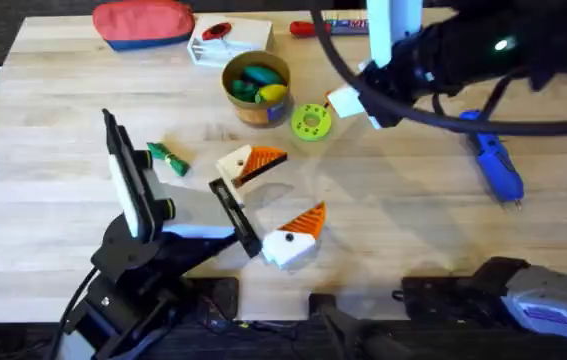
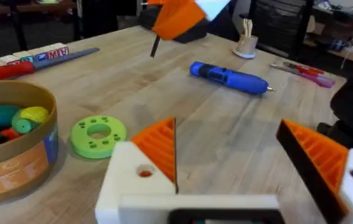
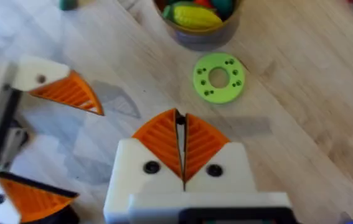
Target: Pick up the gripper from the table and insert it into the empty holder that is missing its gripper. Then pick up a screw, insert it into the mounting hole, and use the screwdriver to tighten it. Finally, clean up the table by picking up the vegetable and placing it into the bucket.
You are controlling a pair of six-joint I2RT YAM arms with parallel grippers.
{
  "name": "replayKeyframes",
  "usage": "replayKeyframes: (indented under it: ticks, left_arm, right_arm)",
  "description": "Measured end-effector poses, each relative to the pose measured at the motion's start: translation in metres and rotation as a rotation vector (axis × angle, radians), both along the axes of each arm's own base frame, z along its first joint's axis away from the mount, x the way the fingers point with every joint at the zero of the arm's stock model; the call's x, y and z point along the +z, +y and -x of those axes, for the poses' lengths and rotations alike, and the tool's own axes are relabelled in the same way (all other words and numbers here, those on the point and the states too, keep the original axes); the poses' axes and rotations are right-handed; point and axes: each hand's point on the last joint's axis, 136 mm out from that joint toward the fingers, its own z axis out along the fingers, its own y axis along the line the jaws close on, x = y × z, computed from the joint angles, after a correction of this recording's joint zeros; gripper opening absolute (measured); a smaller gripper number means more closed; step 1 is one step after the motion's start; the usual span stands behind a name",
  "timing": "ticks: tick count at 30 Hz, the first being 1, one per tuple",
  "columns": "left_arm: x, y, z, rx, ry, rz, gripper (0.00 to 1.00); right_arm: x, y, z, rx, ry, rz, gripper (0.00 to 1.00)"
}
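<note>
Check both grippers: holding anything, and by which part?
A small screw held. The right gripper has its orange pads closed on it at their tips, above the table. The left gripper is open, with nothing between its fingers.

Both arms are black-bodied with white housing panels and looping black cables. The left end effector (image 1: 265,196) carries white wedge fingers faced with orange ribbed pads, a dark screw hole in each. The right end effector (image 3: 181,146) matches: white brackets, orange ribbing, two dark screws.

Readable: "A" and "W" on the blocks, "8+" on the bucket; other bucket (image 2: 14,158) print too blurred
</note>
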Motion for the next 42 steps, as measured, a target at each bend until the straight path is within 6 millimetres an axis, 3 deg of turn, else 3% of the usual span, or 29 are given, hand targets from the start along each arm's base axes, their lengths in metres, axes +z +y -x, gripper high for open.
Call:
replayKeyframes:
  ticks: [5, 8, 15, 20, 42]
  left_arm:
    - [0.0, -0.004, 0.006, -0.042, -0.016, -0.007, 0.987]
    - [0.001, -0.007, 0.012, -0.082, -0.035, -0.016, 0.987]
    - [0.001, -0.012, 0.024, -0.158, -0.053, -0.02, 0.987]
    - [0.001, -0.014, 0.028, -0.187, -0.056, -0.02, 0.986]
    - [0.001, -0.015, 0.03, -0.196, -0.055, -0.019, 0.985]
  right_arm:
    - [0.043, 0.031, 0.027, 0.109, 0.002, -0.044, 0.004]
    - [0.053, 0.052, 0.043, 0.182, 0.012, -0.047, 0.004]
    - [0.028, 0.091, 0.079, 0.318, 0.093, 0.011, 0.004]
    - [0.013, 0.104, 0.092, 0.357, 0.131, 0.044, 0.004]
    - [-0.007, 0.107, 0.088, 0.331, 0.165, 0.101, 0.004]
